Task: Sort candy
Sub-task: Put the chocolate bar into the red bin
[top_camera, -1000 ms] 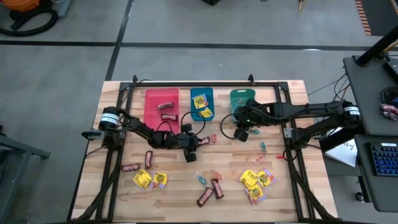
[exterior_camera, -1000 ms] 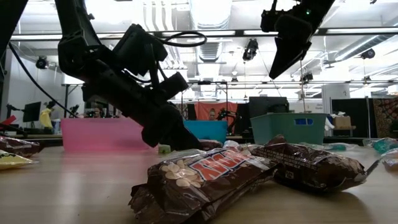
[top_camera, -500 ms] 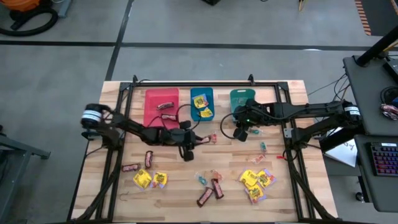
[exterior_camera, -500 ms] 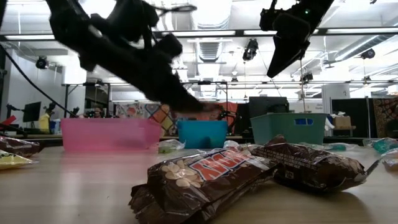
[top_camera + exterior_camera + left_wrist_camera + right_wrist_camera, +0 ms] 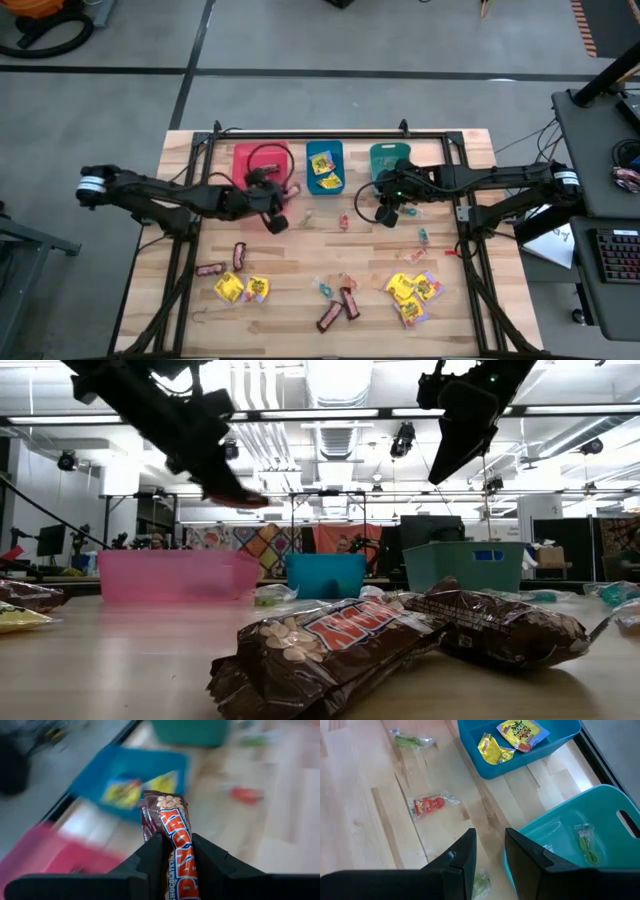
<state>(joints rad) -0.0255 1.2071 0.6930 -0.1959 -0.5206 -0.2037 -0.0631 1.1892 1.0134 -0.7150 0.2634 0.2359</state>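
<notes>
The left gripper has been swung back from the middle of the bench toward the pink-red plastic bin and lifted; a second earlier it was low over the wood near the loose sweets. Its jaws are clamped on a dark brown-red oblong wrapped bar, held lengthwise between the fingers with the free end sticking out ahead of the jaws. In the low view the bar end is seen carried high above the bin rims. Judged meaning: pick done, transport under way, release into the pink-red bin likely next, where other brown bars already lie.

The right gripper has not been moved over the same second. It hangs just in front of the teal plastic bin; its jaws are seen slightly apart with nothing between them. Beyond these jaws a small red clear-wrapped sweet lies on the wooden bench, and a blue plastic bin holding yellow square packets is seen further ahead.

Much candy is left unsorted: yellow packets and brown bars are scattered across the near half of the bench, well apart from both sets of jaws. The task is judged early to mid-way.
</notes>
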